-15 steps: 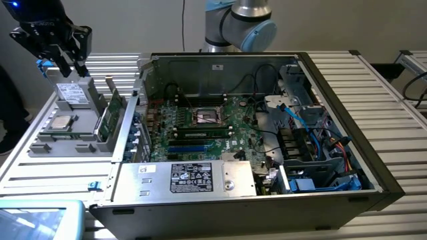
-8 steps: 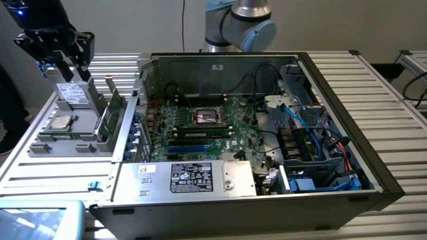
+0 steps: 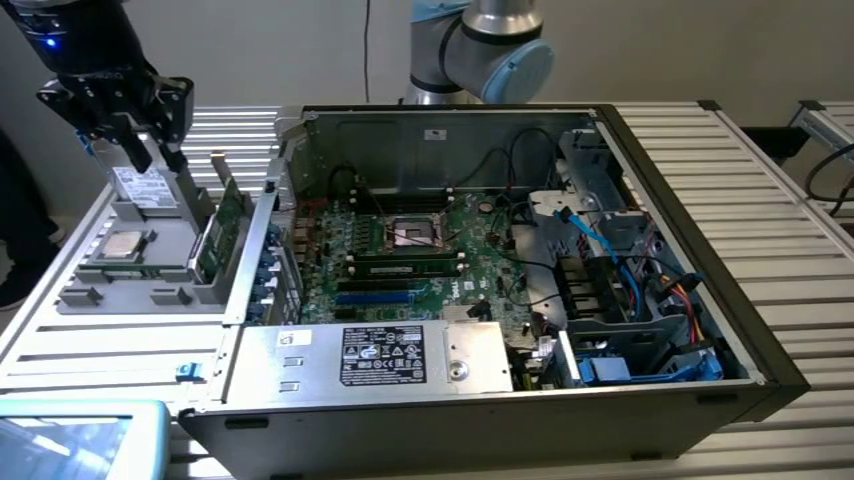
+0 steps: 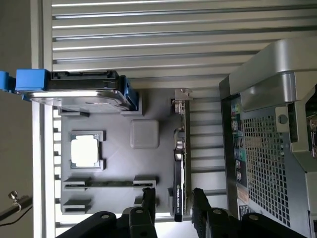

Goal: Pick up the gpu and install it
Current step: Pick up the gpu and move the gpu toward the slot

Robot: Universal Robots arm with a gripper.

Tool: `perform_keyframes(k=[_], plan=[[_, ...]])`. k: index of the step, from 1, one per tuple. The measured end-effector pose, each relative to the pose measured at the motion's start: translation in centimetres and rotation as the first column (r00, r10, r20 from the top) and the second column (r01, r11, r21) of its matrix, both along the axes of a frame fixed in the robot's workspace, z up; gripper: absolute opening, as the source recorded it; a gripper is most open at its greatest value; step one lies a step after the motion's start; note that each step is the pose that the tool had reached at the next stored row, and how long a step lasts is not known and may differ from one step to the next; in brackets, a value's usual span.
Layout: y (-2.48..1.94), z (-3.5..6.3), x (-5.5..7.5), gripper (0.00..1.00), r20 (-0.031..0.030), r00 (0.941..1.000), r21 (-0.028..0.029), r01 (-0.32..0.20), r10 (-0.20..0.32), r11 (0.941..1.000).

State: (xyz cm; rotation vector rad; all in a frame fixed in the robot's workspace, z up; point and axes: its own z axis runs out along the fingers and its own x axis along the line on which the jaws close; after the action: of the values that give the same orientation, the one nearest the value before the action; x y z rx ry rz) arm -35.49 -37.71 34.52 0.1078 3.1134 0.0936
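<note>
gpu [image 4: 179, 163]: stands on its long edge in a slot of the grey holder tray [image 4: 119, 168], on the tray's side nearest the computer case [image 4: 267, 148]. It is not yet lifted and not yet installed.
gripper [image 4: 173, 206]: you have the jaws part open, and they hold nothing.
Key relation: from the wrist you look down on the card's thin upper edge. One end of that edge lies between the two fingers [image 4: 148, 201], with one finger to each flat face and touching neither.
Height: in the exterior view the gripper hangs well above the tray, so the card is below the hand rather than beside it.
Long axis: runs along the tray's case-side border, roughly parallel to the case wall. The line from finger to finger crosses it, so the pads face the card's broad faces.
Which end: the fingers straddle the end away from the silver bracket [image 4: 182, 96].
Case-side edge: the case's perforated wall is near the card, with bare table slats [image 4: 148, 29] between them. Judge this the tighter side for a finger.
Tray-side edge: bare tray floor lies beside the card's other face, giving more room.
Neighbours: the upright drive [image 4: 74, 91] and the flat processor [image 4: 85, 151] sit well apart from the card.
Destination: the motherboard [image 3: 427, 240] lies exposed in the open case, to the exterior view's right of the tray.
</note>
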Motion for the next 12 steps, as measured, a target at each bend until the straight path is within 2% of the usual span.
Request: perform_keyframes(k=[12], plan=[[-0.02,-2.18,0.4,0.44,0.0000,1.0000,0.0001,0.000,0.000,1.0000]])
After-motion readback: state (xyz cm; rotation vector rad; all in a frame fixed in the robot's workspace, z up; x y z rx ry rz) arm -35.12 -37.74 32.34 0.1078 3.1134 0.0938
